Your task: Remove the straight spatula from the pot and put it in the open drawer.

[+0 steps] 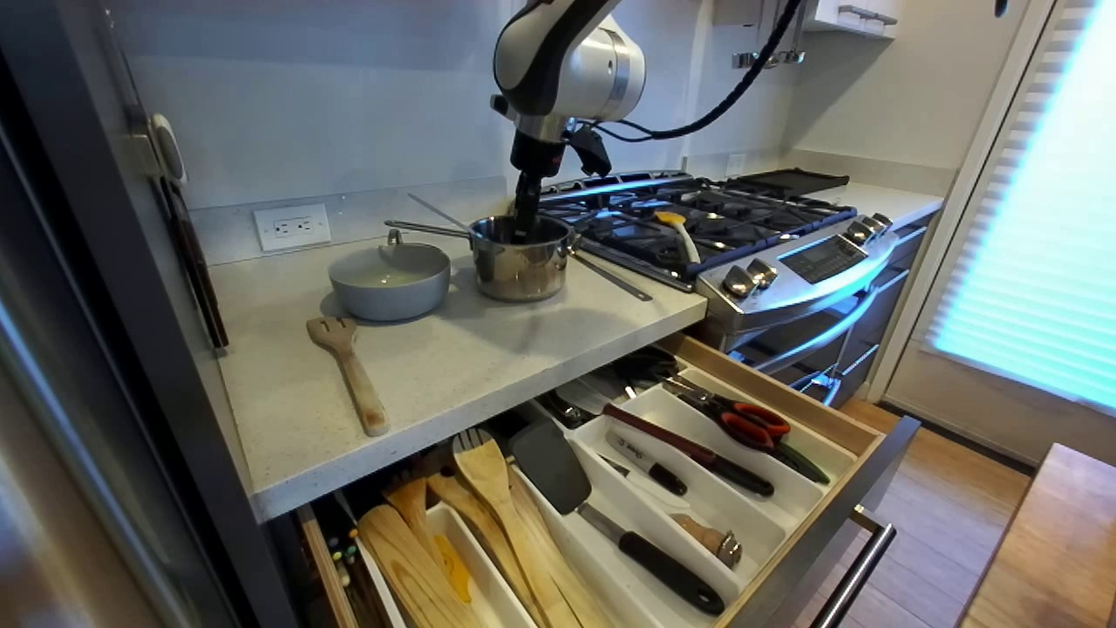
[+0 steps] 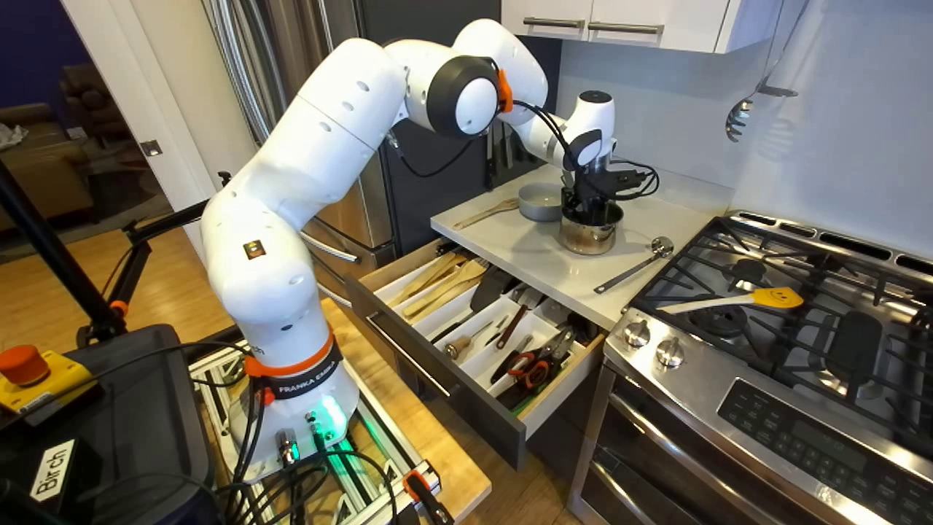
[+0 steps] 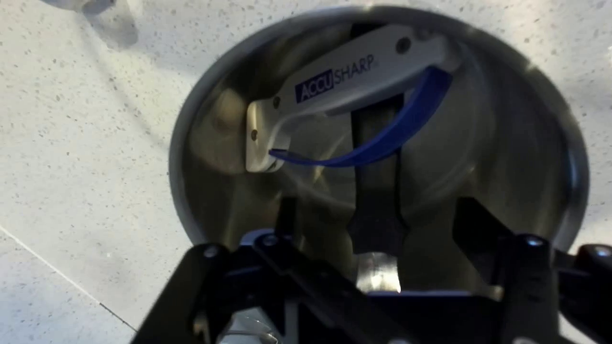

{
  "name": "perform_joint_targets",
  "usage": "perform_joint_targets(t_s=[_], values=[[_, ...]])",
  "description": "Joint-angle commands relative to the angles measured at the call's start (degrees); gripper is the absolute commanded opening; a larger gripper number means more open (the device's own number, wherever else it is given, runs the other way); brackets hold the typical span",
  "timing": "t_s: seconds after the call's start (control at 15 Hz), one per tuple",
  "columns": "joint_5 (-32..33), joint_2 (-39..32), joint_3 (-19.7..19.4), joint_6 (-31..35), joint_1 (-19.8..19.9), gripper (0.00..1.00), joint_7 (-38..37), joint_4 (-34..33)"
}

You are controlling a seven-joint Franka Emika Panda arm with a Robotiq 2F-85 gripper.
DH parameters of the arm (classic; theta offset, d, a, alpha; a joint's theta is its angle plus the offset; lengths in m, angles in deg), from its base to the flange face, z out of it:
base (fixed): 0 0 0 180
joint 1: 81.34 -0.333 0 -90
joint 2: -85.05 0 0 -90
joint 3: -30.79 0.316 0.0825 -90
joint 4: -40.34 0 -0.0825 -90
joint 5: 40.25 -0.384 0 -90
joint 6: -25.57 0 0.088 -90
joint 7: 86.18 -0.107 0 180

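Tool (image 3: 377,217) spread wide inside pot (image 1: 521,269) with AccuSharp sharpener (image 3: 356,71) and straight spatula (image 3: 377,188), spatula's long axis tilted, blade up past rim.

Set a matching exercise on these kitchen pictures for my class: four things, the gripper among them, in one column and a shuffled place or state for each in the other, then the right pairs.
Things
1. Gripper
2. AccuSharp tool
3. Pale-handled yellow spatula
4. Red-handled scissors

Places and states
A. On the stove
B. In the open drawer
C. Jaws spread apart
D. In the pot, covering part of the straight spatula in the wrist view

Right pairs: 1-C, 2-D, 3-A, 4-B
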Motion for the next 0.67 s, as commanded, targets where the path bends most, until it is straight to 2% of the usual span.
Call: perform_joint_targets(t_s=[0.0, 0.07, 0.13, 0.53, 0.6], values=[[-0.7, -5.4, 1.8, 0.4, 1.1, 0.73, 0.5, -4.5], [-1.0, -6.7, 2.0, 0.4, 1.0, 0.56, 0.1, -5.6], [-1.1, -7.6, 2.1, 0.5, 1.0, 0.53, -0.2, -6.4], [-1.2, -8.2, 2.8, 0.9, 1.6, 0.05, -0.2, -7.7], [-1.1, -7.2, 2.9, 1.3, 1.7, 0.04, -0.3, -6.9]])
